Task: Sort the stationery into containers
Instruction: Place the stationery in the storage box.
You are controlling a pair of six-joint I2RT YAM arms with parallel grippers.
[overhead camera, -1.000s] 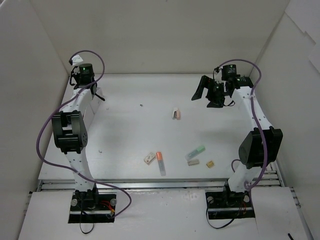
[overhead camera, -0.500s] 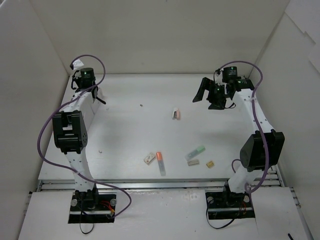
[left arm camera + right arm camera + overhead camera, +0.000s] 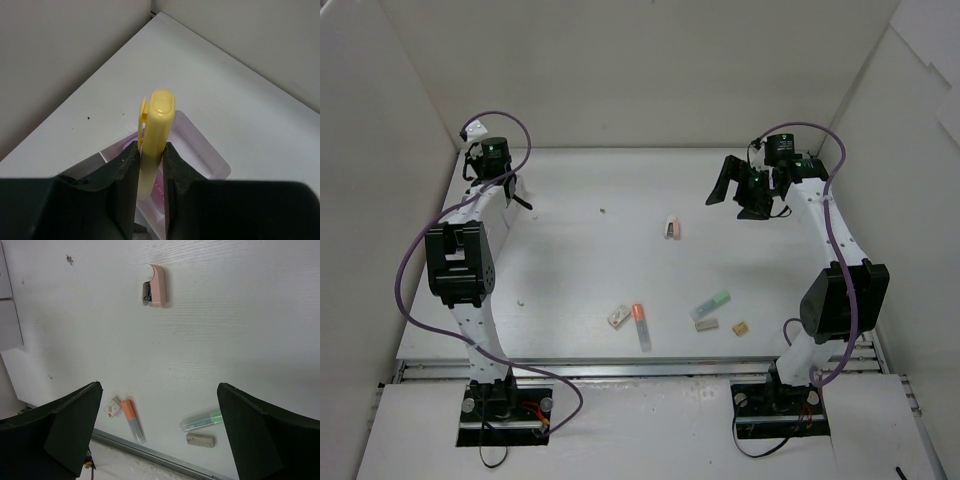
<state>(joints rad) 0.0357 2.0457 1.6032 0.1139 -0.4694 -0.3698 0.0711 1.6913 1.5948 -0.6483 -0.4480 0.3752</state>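
My left gripper (image 3: 150, 148) is shut on a yellow highlighter (image 3: 156, 117), held upright over the white organiser (image 3: 216, 165) in the far left corner. A pink item (image 3: 159, 188) lies in the compartment under it. In the top view the left gripper (image 3: 506, 190) is at the far left, and the organiser is hidden under the arm. My right gripper (image 3: 738, 194) is open and empty, held high at the far right. Its wrist view (image 3: 158, 386) looks down on a pink and white item (image 3: 154, 285), an orange highlighter (image 3: 131, 420), a green highlighter (image 3: 201, 419) and a tan eraser (image 3: 200, 440).
In the top view, near the front edge lie a small white eraser (image 3: 619, 317), the orange highlighter (image 3: 640, 325), the green highlighter (image 3: 711, 304), the tan eraser (image 3: 707, 324) and a smaller tan eraser (image 3: 741, 327). The pink and white item (image 3: 672, 227) lies mid-table. White walls enclose the table.
My left gripper has moved slightly down with the yellow highlighter. The right arm has shifted a little. The items on the table have not moved.
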